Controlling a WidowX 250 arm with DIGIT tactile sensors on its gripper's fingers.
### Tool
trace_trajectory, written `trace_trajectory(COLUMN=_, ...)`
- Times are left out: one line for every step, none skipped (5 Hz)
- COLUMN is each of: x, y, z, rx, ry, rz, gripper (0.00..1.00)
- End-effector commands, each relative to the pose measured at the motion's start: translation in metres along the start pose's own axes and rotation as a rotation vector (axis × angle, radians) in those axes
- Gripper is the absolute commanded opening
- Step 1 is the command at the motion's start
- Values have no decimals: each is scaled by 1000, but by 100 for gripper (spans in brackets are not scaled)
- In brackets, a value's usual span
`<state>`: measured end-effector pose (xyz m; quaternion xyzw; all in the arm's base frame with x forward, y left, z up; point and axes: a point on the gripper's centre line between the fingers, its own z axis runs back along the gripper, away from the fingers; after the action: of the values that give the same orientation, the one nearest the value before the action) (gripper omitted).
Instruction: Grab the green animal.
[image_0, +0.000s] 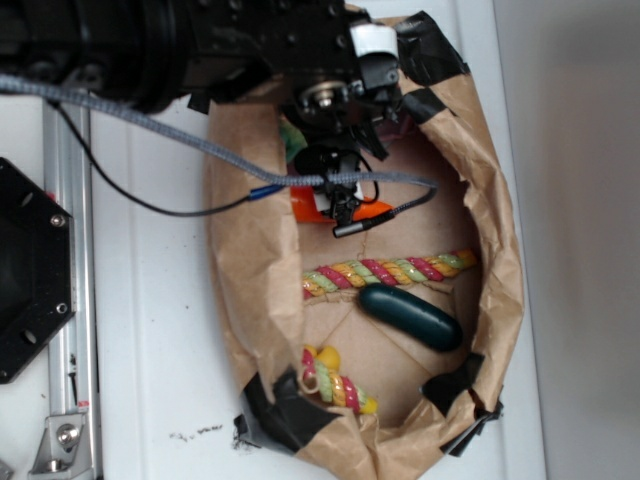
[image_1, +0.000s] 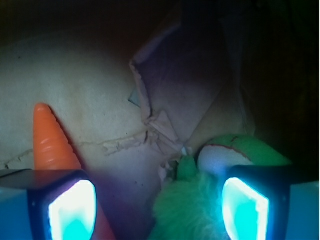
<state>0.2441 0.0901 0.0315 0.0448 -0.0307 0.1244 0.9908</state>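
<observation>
Spreading wide, the hand (image_1: 157, 210) straddles the green animal (image_1: 200, 200) in the wrist view; exterior shows the hand and part of the animal under the arm (image_0: 250, 45).

Fuzzy green animal (image_1: 192, 210) on brown paper

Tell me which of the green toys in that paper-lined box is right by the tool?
The fuzzy lime-green plush animal, lying between the tool's pads beside the orange carrot. The smooth dark green cucumber-like toy lies far off, past the braided rope.

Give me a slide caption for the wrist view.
Open claw over paper lining, green animal by one finger, orange carrot by the other.
</observation>
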Motion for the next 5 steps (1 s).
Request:
trace_trajectory(x=-8, y=5, z=-5, rx=23, ry=20, rz=-12, gripper=0)
trace_trajectory(x=-8, y=4, z=13, rx=23, ry=13, rz=-7, gripper=0)
trace_trajectory(x=-3, y=12, z=49, rx=-17, ry=-51, rz=79, gripper=100)
trace_trajectory(x=1, y=20, z=44, rx=1, ry=-50, rz=188, gripper=100)
trace_trajectory(x=4, y=16, z=28, rx=27, ry=-15, rz=235, gripper=100)
